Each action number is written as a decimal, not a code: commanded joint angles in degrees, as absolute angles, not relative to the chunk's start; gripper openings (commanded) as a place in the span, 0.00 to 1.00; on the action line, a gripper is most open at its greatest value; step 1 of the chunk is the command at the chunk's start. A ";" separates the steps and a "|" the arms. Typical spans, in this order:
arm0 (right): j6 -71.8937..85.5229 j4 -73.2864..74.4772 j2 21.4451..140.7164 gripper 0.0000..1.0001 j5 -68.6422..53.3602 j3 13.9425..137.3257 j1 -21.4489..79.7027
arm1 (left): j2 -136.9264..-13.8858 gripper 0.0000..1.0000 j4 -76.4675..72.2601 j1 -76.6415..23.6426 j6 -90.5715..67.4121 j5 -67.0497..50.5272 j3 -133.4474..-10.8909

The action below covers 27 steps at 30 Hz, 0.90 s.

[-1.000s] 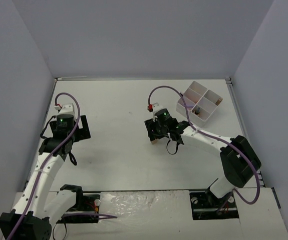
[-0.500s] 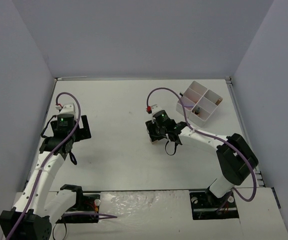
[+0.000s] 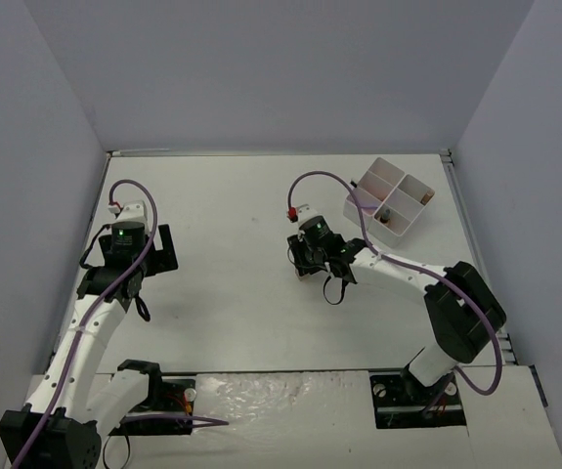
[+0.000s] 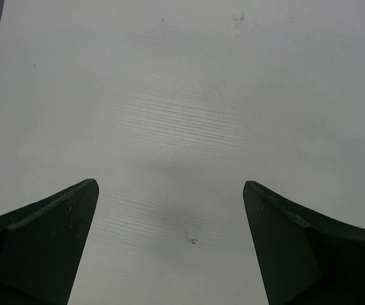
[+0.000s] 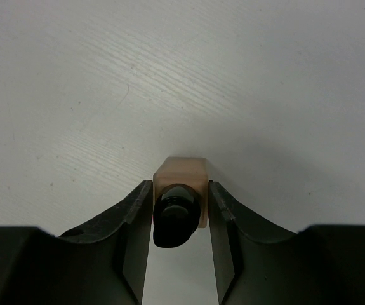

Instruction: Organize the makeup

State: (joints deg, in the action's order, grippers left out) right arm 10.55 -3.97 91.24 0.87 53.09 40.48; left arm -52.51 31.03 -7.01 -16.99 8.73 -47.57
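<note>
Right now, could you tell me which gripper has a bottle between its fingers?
The right gripper: a tan bottle sits between its fingers, while the left gripper stands open and empty.

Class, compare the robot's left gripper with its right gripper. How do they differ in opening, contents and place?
The left gripper is wide open with only bare table between its fingers; the right gripper is closed on a tan, dark-capped bottle. The left gripper sits by the table's left side; the right gripper sits mid-table, near the white tray. Both have dark fingers.

White table [image 5: 169, 63], white tray [image 3: 390, 197]; tan bottle [image 5: 181, 171], black cap [image 5: 172, 219].
</note>
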 commanded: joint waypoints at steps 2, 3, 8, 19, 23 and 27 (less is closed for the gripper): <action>10.72 -3.92 81.52 0.00 5.69 53.34 36.05 | -52.37 0.97 28.37 -6.50 -16.54 8.15 -49.48; 10.99 -3.51 80.48 0.00 5.92 53.29 33.85 | -52.32 0.97 28.33 -6.50 -16.58 8.06 -49.48; 11.46 -2.60 75.50 0.00 7.65 53.42 23.90 | -52.30 0.97 28.30 -6.36 -16.61 7.81 -49.57; 17.93 -3.43 78.30 0.00 12.21 56.86 8.53 | -51.94 0.97 27.86 -5.98 -16.52 6.51 -49.66; 19.14 -5.20 79.19 0.00 12.63 57.35 6.16 | -51.59 0.97 27.95 -5.98 -16.37 6.66 -49.66; 19.78 -6.18 80.96 0.00 13.61 58.19 4.65 | -51.28 0.97 27.88 -5.89 -16.35 6.44 -49.57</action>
State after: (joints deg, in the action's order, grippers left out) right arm 17.73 -0.26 80.03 10.33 54.22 6.03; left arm -52.39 30.88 -6.42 -16.95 6.87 -47.57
